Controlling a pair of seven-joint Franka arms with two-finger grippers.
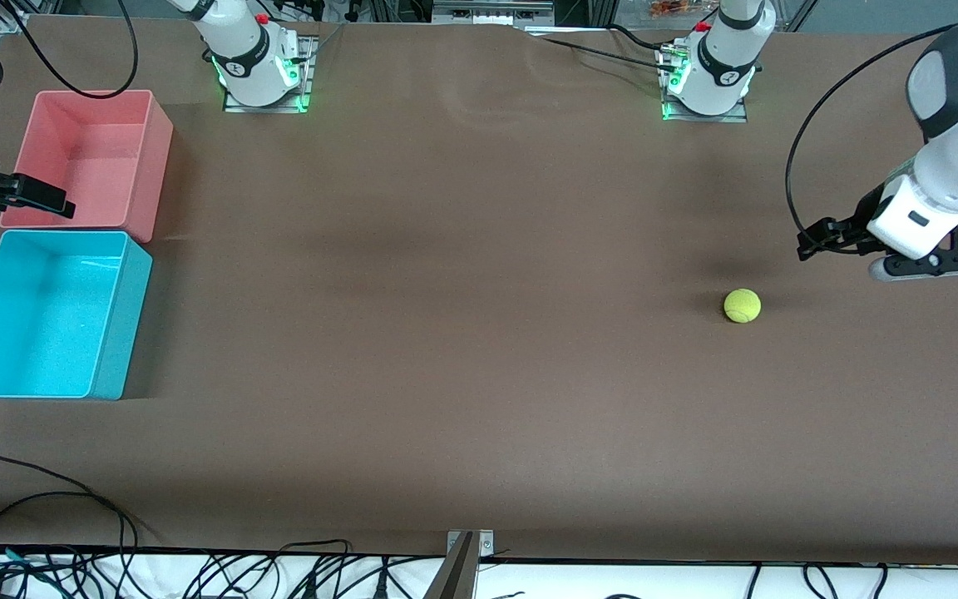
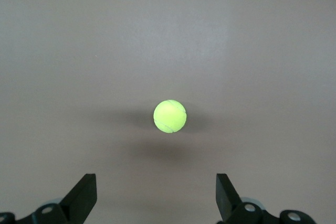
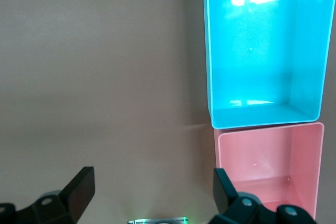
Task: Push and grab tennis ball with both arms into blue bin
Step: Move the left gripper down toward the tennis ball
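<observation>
Yellow-green and fuzzy, the tennis ball lies on the brown bench toward the left arm's end, near the left gripper, jaws open. The right gripper, jaws open, hangs over the pink bin, beside the blue bin. No readable writing shows.

No text, label, brand, number or sign can be read anywhere.
</observation>
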